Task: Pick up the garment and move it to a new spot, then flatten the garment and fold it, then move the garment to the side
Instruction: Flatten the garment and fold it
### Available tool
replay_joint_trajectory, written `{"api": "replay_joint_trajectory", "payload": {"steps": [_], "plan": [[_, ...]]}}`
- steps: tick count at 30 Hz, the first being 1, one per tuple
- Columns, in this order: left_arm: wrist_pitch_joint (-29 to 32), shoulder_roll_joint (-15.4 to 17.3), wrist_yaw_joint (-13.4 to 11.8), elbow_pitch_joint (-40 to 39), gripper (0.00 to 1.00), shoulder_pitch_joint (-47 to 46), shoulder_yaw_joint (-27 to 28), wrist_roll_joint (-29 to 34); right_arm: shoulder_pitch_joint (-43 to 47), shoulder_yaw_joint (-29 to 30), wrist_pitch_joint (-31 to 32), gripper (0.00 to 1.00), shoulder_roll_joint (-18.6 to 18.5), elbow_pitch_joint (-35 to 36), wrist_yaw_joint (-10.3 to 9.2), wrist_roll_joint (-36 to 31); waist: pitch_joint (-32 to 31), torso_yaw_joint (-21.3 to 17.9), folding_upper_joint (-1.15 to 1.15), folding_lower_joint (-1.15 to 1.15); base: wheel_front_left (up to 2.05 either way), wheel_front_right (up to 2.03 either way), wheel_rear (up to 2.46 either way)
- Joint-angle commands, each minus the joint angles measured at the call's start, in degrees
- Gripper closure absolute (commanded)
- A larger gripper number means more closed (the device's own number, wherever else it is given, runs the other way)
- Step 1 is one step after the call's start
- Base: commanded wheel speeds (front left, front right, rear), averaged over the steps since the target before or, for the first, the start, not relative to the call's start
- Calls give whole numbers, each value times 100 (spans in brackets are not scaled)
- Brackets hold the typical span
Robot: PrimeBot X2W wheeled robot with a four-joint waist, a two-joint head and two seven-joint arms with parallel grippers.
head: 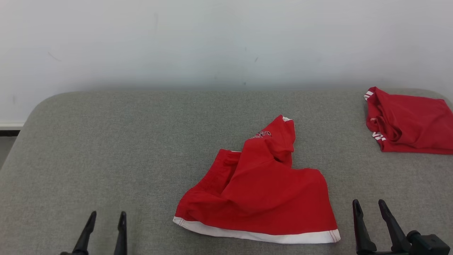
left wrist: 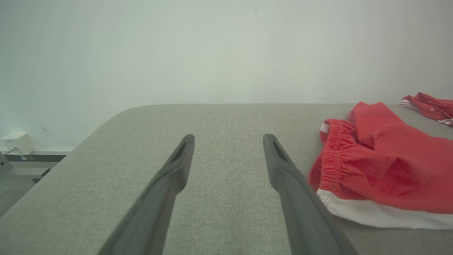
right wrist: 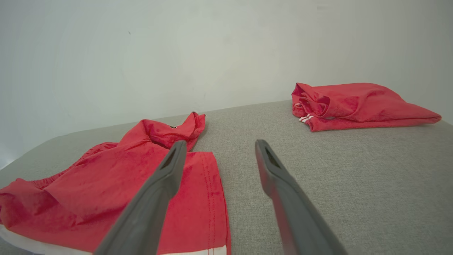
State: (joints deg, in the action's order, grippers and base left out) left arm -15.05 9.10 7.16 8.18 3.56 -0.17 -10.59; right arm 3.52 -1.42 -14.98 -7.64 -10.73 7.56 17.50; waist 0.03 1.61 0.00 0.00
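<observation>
The garment [head: 262, 187] is a pair of red shorts with a white hem, lying rumpled in the middle of the grey surface [head: 106, 148], one leg folded up toward the wall. It also lies at the right of the left wrist view [left wrist: 382, 166] and at the left of the right wrist view [right wrist: 116, 191]. My left gripper [head: 108, 216] stands open low at the left, well clear of the garment, nothing between its fingers [left wrist: 177, 166]. My right gripper [head: 370, 205] is open just right of the garment's hem corner, empty too [right wrist: 217, 145].
A second red garment [head: 407, 122] with white stripes lies folded at the far right of the surface, near its edge [right wrist: 357, 104]. A pale wall [head: 226, 42] rises right behind the surface. The surface's left corner is rounded, with floor beyond it.
</observation>
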Motion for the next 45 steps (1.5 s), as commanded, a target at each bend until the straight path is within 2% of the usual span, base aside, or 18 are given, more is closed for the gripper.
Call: {"api": "replay_joint_trajectory", "payload": {"steps": [1,7,17,23,37,38,39,40,41,45], "plan": [[-16,50,42,49,0,-88,-111,-12,-32,-19,-27,0,-40,-31,-19,23,11,1,0,0,0,0,0],[-16,521,25,407,0,-542,-1180,-266,-86,-117,-27,0,-181,-260,-19,82,102,9,0,0,0,0,0],[-16,1300,26,1288,0,-1557,-3081,-887,-348,-578,-27,0,-435,-1061,-19,194,371,-69,0,0,0,0,0],[-16,1481,26,1733,0,-2011,-3818,-1250,-590,-935,-27,0,-428,-1594,-19,244,509,-113,0,0,0,0,0],[-16,1505,27,2207,0,-2641,-4579,-1692,-1167,-1546,-14,0,-270,-2636,-19,491,640,-161,0,0,0,0,0],[-16,1499,27,2250,0,-2647,-4626,-1749,-1207,-1584,-12,44,-248,-2706,-18,534,643,-167,0,0,0,0,0],[-16,1496,27,2274,49,-2667,-4664,-1779,-1240,-1633,-7,100,-225,-2784,-18,586,640,-174,0,0,0,0,0],[-16,1492,27,2302,65,-2689,-4698,-1822,-1277,-1692,0,100,-212,-2863,-18,620,640,-181,0,0,0,0,0],[-16,1482,27,2329,100,-2706,-4727,-1858,-1317,-1728,4,100,-211,-2906,-19,647,634,-187,0,0,0,0,0],[-16,1449,27,2277,100,-2697,-4718,-1931,-1348,-1730,-14,100,-289,-2777,-19,769,604,-190,0,0,0,0,0]]}}
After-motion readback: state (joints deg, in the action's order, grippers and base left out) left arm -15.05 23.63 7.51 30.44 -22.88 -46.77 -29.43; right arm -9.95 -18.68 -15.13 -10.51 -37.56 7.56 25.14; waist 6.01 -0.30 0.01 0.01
